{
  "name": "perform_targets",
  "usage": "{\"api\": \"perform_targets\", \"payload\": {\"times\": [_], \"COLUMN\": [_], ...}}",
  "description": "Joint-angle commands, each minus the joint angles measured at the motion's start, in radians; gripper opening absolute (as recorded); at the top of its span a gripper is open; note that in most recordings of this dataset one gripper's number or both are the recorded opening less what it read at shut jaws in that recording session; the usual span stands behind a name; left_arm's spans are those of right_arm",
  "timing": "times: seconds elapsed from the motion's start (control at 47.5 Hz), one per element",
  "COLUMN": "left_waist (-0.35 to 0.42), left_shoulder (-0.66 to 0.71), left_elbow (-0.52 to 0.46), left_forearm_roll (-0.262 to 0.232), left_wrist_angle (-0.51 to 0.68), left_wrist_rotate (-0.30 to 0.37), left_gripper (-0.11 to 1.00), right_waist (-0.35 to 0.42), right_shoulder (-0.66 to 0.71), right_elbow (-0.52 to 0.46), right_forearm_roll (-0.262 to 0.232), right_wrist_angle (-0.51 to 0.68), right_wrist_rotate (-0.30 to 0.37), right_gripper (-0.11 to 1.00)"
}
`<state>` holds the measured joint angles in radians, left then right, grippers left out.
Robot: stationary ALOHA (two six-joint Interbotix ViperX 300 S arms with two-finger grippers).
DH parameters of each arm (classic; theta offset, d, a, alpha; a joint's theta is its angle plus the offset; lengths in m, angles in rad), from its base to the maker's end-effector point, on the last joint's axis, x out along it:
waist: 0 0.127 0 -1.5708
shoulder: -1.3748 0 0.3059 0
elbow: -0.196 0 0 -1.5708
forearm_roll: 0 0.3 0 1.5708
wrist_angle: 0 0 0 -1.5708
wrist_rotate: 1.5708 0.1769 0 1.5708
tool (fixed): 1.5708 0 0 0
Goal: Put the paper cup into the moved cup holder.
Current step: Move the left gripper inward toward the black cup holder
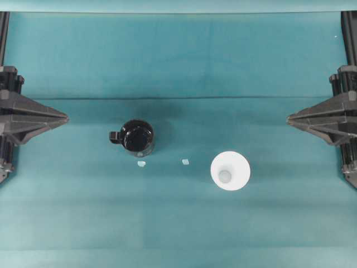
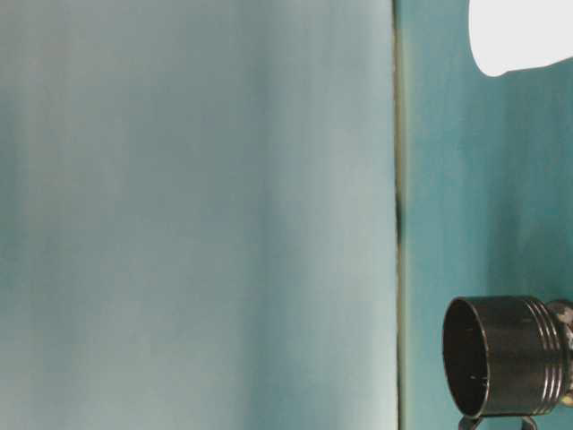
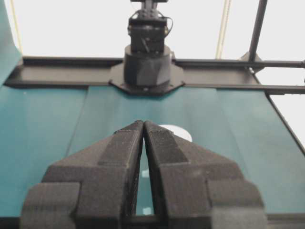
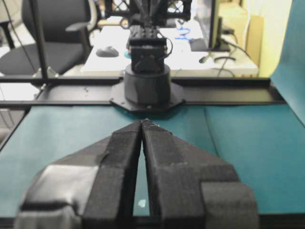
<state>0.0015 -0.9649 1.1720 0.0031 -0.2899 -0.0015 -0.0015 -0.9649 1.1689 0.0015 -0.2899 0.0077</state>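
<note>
The black cup holder [image 1: 137, 135] and the white paper cup [image 1: 230, 171] both stand empty on the desk [image 1: 178, 223]. Both lie well apart from the left claw [image 1: 66, 118] and right claw [image 1: 289, 118], each pinched together on nothing.

No legible txt, labels or nos. in any view.

the left wrist pincer [image 3: 143, 125] hides most of the paper cup [image 3: 178, 131].

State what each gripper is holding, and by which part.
Nothing. The left gripper and right gripper are shut and empty; the paper cup stands untouched.
</note>
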Motion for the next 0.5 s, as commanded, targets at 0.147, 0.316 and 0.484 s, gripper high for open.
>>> {"api": "perform_targets", "payload": {"times": [0.147, 0.316, 0.484], "left_waist": [-0.006, -0.006, -0.006], "left_shoulder": [0.086, 0.13, 0.184], "left_elbow": [-0.006, -0.005, -0.006], "left_forearm_roll": [0.009, 0.009, 0.009], "left_wrist_angle": [0.061, 0.11, 0.23], "left_wrist_rotate": [-0.06, -0.063, -0.061], "left_gripper": [0.01, 0.01, 0.01], "right_waist": [0.017, 0.017, 0.017], "right_shoulder": [0.026, 0.034, 0.035], "right_elbow": [-0.032, -0.043, -0.043], "right_forearm_roll": [0.005, 0.014, 0.025], "right_wrist_angle": [0.049, 0.137, 0.186], "right_wrist_rotate": [0.002, 0.002, 0.003], "right_gripper": [0.08, 0.03, 0.03]}}
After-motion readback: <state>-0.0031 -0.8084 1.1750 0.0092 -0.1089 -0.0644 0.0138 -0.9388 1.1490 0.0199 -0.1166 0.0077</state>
